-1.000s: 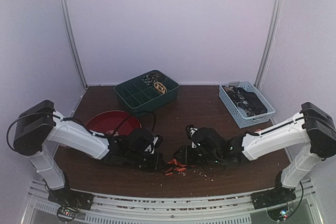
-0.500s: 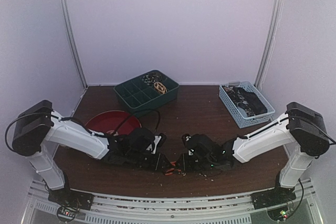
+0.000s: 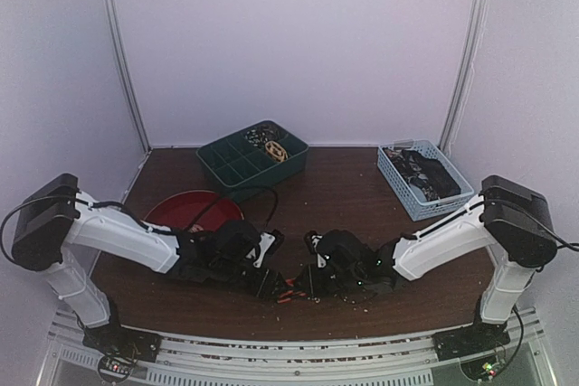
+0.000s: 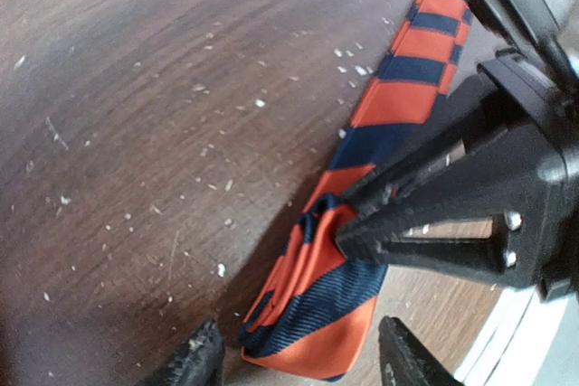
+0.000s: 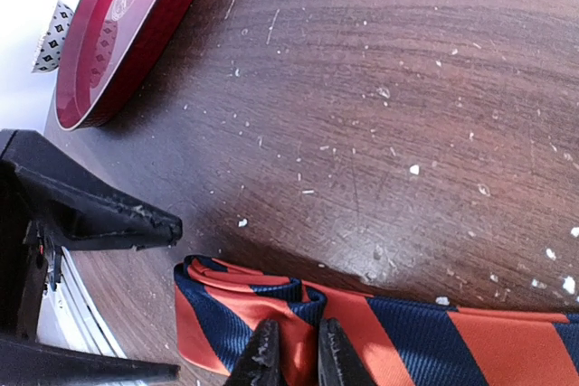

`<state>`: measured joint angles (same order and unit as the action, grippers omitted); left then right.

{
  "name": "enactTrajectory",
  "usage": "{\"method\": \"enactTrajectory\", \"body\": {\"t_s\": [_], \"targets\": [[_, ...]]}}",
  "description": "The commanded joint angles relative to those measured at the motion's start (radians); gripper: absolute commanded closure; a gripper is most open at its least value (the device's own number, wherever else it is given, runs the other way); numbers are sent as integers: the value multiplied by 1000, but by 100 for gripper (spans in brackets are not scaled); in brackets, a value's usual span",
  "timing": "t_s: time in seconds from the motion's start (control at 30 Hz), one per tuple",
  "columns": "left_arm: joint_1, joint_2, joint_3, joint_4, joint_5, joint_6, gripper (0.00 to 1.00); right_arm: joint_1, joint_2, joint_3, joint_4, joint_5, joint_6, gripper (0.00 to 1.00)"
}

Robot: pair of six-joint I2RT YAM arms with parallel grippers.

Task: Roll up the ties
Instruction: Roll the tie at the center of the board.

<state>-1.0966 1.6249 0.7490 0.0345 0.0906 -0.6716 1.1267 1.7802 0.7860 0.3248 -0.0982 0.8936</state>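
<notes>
- The striped tie (image 4: 391, 101), orange-red and navy, lies on the dark wooden surface (image 5: 380, 88) near its front edge, with one end folded over.
- The right pincer (image 5: 297, 345) is narrow, pinching that folded end.
- The left pincer (image 4: 303, 363) stands wide, with a finger on either side of the fold.
- A red bowl (image 5: 127, 24) sits farther back.

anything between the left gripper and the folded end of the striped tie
Nothing visible does. The left gripper is open, with its fingertips to either side of the folded end of the striped tie. The right gripper pinches the fold just beyond them, so a deeper reach would probably meet its fingers.
</notes>
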Motion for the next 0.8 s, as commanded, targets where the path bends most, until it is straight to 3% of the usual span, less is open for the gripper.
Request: {"method": "enactTrajectory", "body": {"t_s": [0.0,0.3,0.77], "targets": [[6,-34,38,-48,-39,218,38,-5,25,22,-34,-12,-18,84],[2,17,38,-31,25,415,30,-8,27,30,-39,-15,-25,85],[-1,95,59,11,128,482,31,-15,35,36,-34,-28,-26,85]]}}
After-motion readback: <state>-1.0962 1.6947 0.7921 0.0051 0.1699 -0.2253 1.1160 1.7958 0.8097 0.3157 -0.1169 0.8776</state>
